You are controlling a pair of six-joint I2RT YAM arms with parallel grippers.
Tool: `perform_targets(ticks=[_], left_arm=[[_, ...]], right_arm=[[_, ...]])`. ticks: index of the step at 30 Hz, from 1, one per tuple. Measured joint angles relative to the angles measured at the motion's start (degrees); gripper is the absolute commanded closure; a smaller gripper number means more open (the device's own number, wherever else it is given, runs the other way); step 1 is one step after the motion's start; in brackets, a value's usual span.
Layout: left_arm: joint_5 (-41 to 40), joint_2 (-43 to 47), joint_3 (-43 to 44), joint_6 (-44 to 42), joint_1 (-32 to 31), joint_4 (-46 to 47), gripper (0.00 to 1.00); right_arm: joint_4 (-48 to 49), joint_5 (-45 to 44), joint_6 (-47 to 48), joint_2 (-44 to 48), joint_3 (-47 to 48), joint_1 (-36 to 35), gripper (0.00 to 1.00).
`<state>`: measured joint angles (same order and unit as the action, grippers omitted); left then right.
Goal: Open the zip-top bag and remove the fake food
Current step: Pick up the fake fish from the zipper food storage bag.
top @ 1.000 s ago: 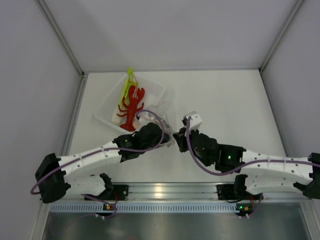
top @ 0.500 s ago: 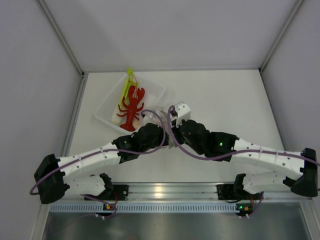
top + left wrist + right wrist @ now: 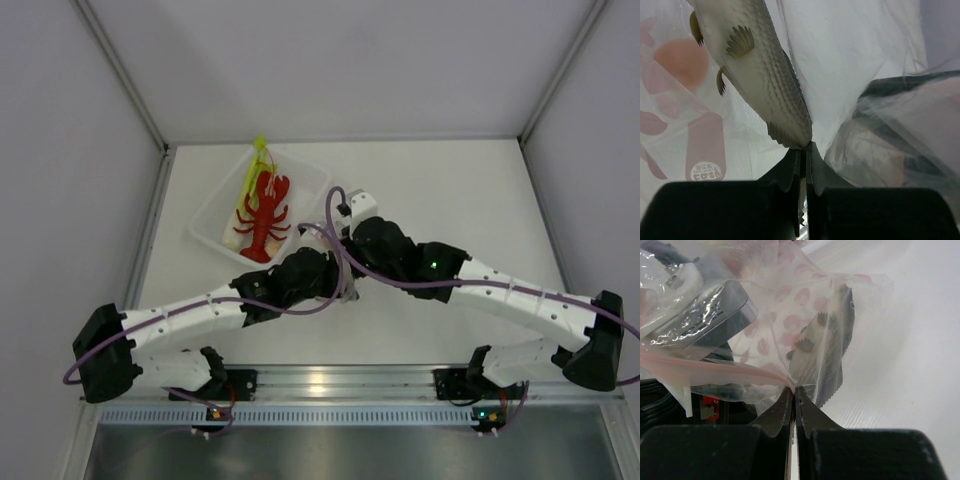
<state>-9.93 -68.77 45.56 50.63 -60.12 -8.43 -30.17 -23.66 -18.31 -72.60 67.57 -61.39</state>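
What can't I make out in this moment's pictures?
Top view: the arms' wrists cover the left gripper, the right gripper and nearly all of the zip-top bag.
Left wrist view: the grey fish loses its head at the top edge.
Right wrist view: crumpled film hides whether the pink zip strip is open.

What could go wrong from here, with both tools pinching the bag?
1. The left tool is shut on the bag right at the tail of the fish. It may be clamping the fish too, so pulling could drag it along instead of opening the bag.
2. The right tool grips only a thin edge by the pink strip, so it could slip free.
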Motion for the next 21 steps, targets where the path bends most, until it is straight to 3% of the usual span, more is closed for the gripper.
perform_targets(ticks=[13, 21], left_arm=[[0.15, 2.4, -0.31, -4.22, -1.22, 0.26, 1.0], [1.81, 1.38, -0.11, -4.35, -1.55, 0.68, 1.0]], right_arm=[[0.72, 6.84, -2.54, 8.41, -3.82, 6.62, 1.0], [0.42, 9.01, -2.1, 8.48, -3.82, 7.91, 1.0]])
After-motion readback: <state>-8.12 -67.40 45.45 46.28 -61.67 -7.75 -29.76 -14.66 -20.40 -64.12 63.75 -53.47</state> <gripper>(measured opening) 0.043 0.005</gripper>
